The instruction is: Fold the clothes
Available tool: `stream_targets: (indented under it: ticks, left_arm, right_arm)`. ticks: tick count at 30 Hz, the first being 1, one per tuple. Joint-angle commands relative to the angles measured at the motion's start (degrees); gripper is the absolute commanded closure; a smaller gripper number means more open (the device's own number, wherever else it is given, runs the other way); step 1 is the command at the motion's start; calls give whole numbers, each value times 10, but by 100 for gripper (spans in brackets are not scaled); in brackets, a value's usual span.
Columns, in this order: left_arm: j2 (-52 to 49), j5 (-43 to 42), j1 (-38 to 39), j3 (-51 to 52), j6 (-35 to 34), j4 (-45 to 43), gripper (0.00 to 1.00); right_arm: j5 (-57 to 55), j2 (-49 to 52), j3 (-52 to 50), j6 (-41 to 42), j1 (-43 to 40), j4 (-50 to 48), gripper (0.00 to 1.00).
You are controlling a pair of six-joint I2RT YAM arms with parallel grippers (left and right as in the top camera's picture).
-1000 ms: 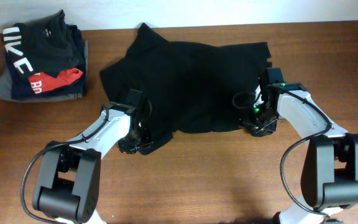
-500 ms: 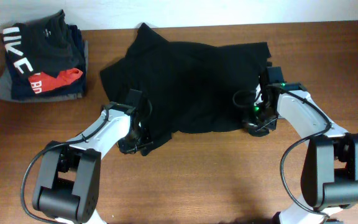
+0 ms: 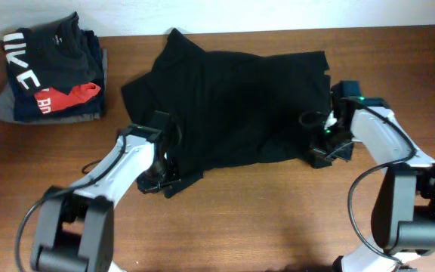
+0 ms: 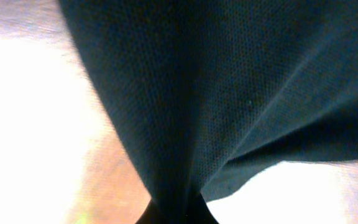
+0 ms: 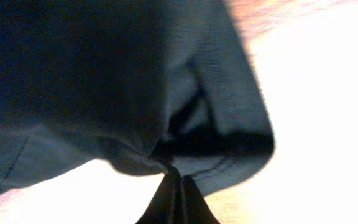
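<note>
The clothes (image 3: pixel 232 98), one plain black garment, lie spread and rumpled over the middle of the table. My left gripper (image 3: pixel 165 177) is shut on the garment's near left corner. In the left wrist view the black fabric (image 4: pixel 229 93) rises out of the pinched jaws and fills much of the frame. My right gripper (image 3: pixel 322 151) is shut on the near right corner. In the right wrist view a hemmed edge of the fabric (image 5: pixel 135 93) hangs from the closed fingertips.
A stack of folded garments (image 3: pixel 47 72), dark with white letters on top, red and grey below, sits at the far left of the wooden table (image 3: pixel 278 219). Both arms reach in from the near edge.
Both grippers have shut on the garment's near corners. The right one has moved a little right and the left one slightly toward the near edge, pulling the hem.
</note>
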State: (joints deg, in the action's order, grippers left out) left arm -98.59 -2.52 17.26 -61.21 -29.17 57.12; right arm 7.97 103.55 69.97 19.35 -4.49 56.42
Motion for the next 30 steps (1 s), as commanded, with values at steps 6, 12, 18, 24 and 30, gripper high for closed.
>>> stream_targets:
  ticks: [6, 12, 18, 24, 30]
  left_arm:
    - [74, 20, -2, 2, 24, 34, 100]
    - [81, 39, -2, 2, 25, 71, 99]
    - [104, 40, -2, 2, 25, 99, 99]
    - [156, 41, -2, 2, 25, 125, 99]
    - [194, 40, -2, 2, 25, 144, 99]
  right_arm:
    - [-11, -84, 12, -7, -58, 46, 96]
    - [-12, -139, 12, -9, -81, 70, 96]
    - [-12, -154, 12, -9, -112, 88, 96]
    - [-17, -154, 12, -11, -129, 108, 96]
    - [-18, -165, 13, -11, -129, 115, 96]
